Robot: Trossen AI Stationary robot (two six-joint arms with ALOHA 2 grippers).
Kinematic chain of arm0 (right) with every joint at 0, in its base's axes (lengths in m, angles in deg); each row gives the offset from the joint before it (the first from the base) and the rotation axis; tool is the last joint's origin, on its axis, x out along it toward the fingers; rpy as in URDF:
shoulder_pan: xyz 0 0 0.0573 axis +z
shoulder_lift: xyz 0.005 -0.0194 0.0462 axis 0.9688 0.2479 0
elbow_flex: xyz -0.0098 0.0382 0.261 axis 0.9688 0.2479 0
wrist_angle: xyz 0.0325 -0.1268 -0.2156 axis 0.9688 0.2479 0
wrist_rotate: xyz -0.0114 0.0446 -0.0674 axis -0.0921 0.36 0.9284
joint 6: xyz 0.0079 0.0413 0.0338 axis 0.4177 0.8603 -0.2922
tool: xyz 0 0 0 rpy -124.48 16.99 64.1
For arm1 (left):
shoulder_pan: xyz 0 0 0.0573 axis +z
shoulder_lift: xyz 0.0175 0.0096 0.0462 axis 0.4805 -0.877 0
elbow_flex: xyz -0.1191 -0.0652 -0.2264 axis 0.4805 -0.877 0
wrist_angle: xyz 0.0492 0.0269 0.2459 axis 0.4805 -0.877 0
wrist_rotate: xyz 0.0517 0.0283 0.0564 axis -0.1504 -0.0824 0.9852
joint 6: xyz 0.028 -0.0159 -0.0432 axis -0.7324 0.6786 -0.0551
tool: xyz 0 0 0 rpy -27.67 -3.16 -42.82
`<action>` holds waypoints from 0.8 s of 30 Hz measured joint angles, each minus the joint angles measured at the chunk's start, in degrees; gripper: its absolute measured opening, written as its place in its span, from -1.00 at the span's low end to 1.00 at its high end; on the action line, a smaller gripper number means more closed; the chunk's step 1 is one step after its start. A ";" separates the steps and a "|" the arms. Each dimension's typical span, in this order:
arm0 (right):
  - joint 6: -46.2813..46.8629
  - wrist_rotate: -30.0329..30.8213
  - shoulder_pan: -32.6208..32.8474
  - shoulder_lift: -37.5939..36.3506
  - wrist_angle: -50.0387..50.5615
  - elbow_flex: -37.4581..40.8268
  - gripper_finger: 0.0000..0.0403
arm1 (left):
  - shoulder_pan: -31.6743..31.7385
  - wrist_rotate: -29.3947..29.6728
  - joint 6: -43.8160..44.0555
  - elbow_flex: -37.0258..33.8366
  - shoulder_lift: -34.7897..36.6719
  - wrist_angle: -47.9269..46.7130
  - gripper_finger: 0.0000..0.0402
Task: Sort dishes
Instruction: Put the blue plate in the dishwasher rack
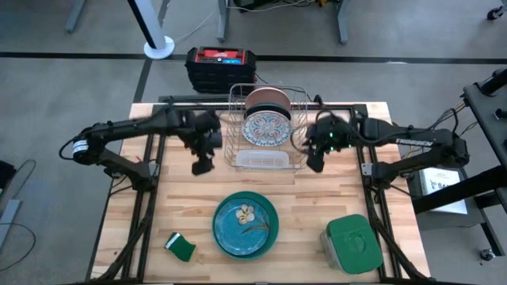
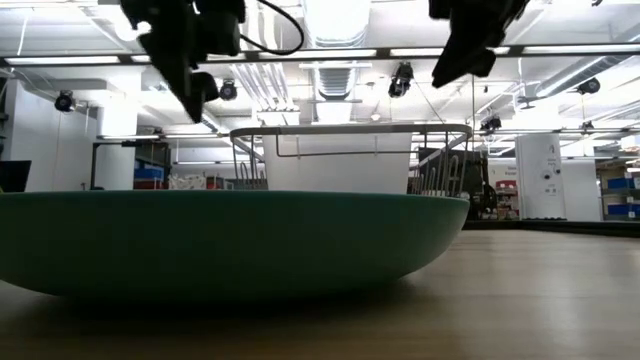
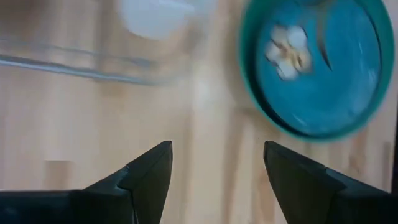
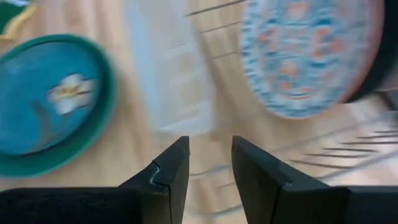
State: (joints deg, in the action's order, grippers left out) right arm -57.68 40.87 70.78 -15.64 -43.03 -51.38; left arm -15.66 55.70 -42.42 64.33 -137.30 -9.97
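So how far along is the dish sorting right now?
Three plates already stand in the wire rack: the ornamented white plate in front, a pink plate and a dark one behind. Nothing is in hand; the left tool and right tool hover open beside the rack. The teal-green plate remains on the table.

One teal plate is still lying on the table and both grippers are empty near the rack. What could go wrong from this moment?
1. The teal-green plate lies flat on the wooden table, so the open left gripper may slide on its low rim instead of gripping it.
2. The dish rack already holds the ornamented plate and others upright; a new plate could knock against them.
3. The right gripper hangs beside the rack and might catch its wires.
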 joint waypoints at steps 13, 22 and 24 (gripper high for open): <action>15.33 8.51 19.01 2.88 -6.63 1.09 -0.63 | -24.92 6.51 19.73 -8.70 0.20 11.29 0.19; 24.74 8.89 24.08 11.15 -12.02 1.75 -0.55 | -38.80 24.46 35.80 -10.69 0.17 17.11 0.15; 26.33 8.87 24.64 13.40 -12.03 1.75 -0.50 | -41.05 25.55 36.84 -12.27 0.17 21.53 0.15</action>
State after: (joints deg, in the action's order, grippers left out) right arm -31.36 49.74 95.42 -2.25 -55.06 -49.64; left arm -56.70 81.25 -5.58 52.05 -137.13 11.56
